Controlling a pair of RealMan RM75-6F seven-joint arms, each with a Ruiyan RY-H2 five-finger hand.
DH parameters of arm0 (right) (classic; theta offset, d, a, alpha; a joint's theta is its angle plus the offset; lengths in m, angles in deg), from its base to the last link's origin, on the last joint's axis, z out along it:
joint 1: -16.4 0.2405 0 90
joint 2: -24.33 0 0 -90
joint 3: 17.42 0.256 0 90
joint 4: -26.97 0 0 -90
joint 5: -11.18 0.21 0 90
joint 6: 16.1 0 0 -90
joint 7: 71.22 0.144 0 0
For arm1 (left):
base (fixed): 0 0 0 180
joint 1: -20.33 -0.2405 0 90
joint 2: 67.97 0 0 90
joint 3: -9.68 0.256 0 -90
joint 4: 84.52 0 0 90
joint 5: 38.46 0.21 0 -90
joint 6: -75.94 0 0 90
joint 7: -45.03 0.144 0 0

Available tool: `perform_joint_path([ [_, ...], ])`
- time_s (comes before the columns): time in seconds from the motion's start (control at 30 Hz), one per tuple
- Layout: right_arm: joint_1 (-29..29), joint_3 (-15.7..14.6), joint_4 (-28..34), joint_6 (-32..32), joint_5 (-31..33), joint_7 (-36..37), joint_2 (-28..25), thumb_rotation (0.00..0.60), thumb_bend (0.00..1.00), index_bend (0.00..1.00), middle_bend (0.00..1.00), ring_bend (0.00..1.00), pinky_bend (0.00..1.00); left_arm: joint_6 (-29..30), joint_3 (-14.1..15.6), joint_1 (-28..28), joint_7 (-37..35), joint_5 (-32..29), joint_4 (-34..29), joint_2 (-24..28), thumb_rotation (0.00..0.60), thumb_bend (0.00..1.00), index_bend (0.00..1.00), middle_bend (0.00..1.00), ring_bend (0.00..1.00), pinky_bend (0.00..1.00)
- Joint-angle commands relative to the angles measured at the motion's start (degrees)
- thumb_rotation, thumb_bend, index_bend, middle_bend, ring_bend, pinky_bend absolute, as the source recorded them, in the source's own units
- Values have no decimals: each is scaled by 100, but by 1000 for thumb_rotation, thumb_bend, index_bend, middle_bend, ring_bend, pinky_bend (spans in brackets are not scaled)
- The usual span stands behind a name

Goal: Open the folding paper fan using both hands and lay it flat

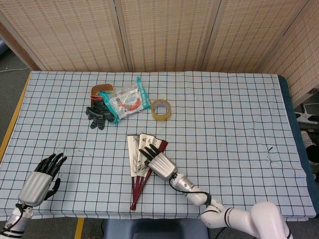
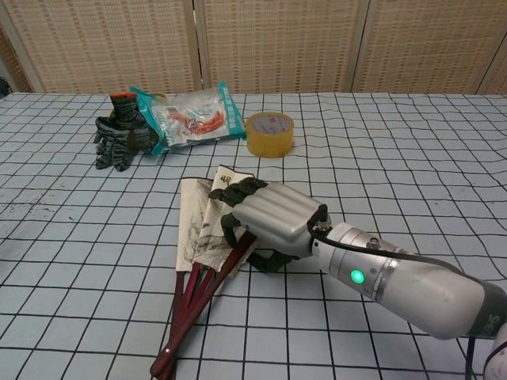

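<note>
The paper fan lies partly spread near the table's front middle, with cream painted leaves and dark red ribs running down to its pivot. My right hand sits on the fan's right side. Its fingers curl over the leaves and the outer red rib, and the thumb is tucked on the rib's other side. The hand hides the fan's right edge. My left hand hovers at the front left corner, fingers apart, holding nothing. It appears only in the head view.
A roll of yellow tape stands behind the fan. To its left lie a clear snack bag and a pair of dark gloves. The checked tablecloth stretches to the right.
</note>
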Motion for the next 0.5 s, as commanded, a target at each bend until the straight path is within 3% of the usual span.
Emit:
perform_joint_path([
  [0.03, 68, 14, -114, -124, 29, 70, 132, 600, 312, 502, 0, 0, 0, -17, -1, 4, 18, -14, -3, -4, 600, 612, 0, 0, 0, 145],
  [0.2, 81, 5, -160, -465, -11, 188, 208, 600, 563, 632, 61, 0, 0, 9, 2, 2, -9, -9, -8, 8, 600, 611, 0, 0, 0, 145],
  [0.37, 31, 33, 153, -738, 14, 339, 22, 600, 597, 693, 95, 0, 0, -24, 13, 9, -38, -31, -20, 16, 600, 611, 0, 0, 0, 147],
  [0.5, -20, 145, 804, -800, 181, 459, -292, 600, 606, 716, 111, 0, 0, -127, 69, 55, -291, -10, -72, 37, 600, 611, 15, 0, 0, 158],
])
